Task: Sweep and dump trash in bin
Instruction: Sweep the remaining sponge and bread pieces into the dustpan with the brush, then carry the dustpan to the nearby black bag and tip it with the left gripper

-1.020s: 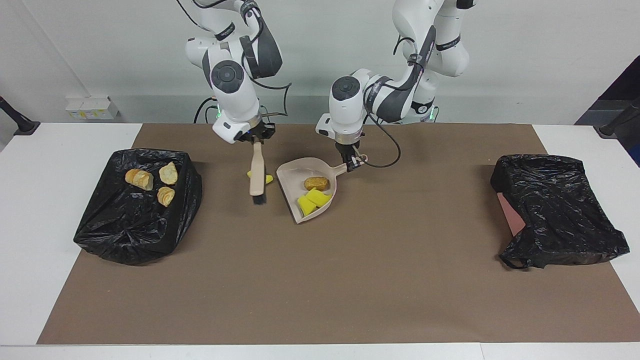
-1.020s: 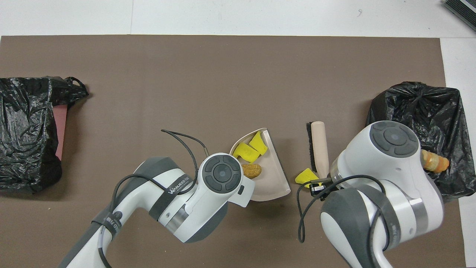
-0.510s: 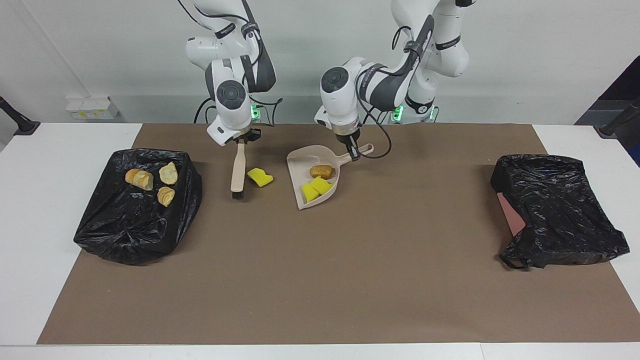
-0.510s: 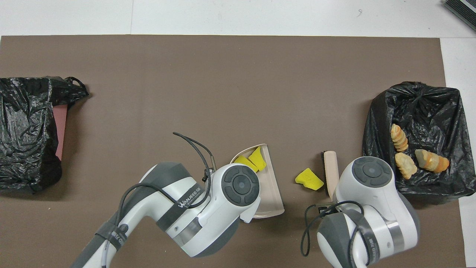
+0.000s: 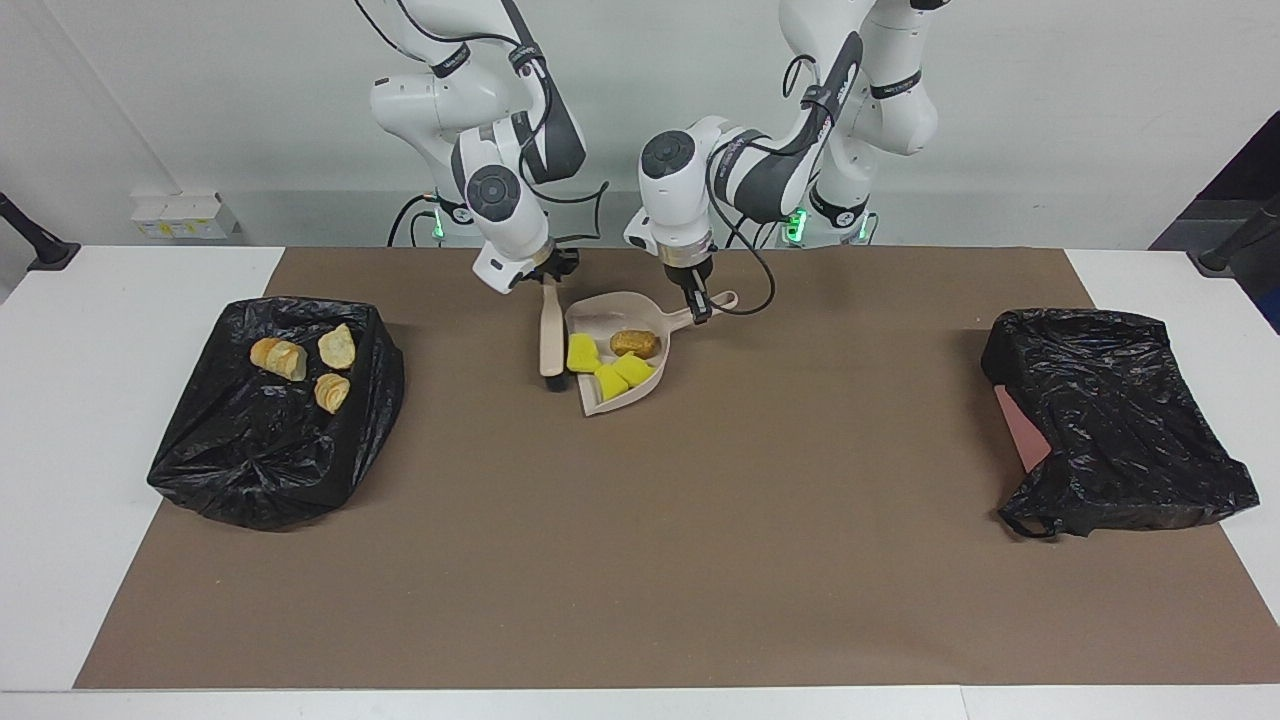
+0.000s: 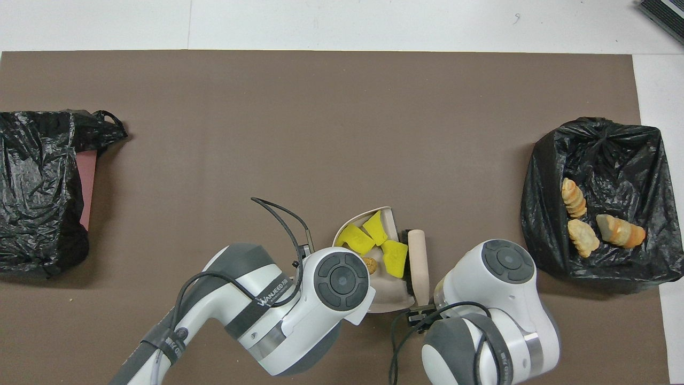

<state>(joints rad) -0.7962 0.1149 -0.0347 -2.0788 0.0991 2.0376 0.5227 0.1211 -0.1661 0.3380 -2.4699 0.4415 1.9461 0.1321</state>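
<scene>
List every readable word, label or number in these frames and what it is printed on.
"WANJEED...": on the black strap around the left arm, overhead view; the letters after it are too small to read.
Straps on both arms in the facing view: print too small to read.
Strap on the right arm, overhead view: print turned and only partly in view.
Nothing else carries readable text.

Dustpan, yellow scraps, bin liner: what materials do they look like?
Dustpan: probably moulded plastic, matt beige, with a smooth even surface and thin raised walls.
Yellow scraps: likely sponge or foam, bright, dull, cut in soft-edged wedges.
Bin liner: thin plastic film, glossy black, crumpled with shiny creases.
</scene>
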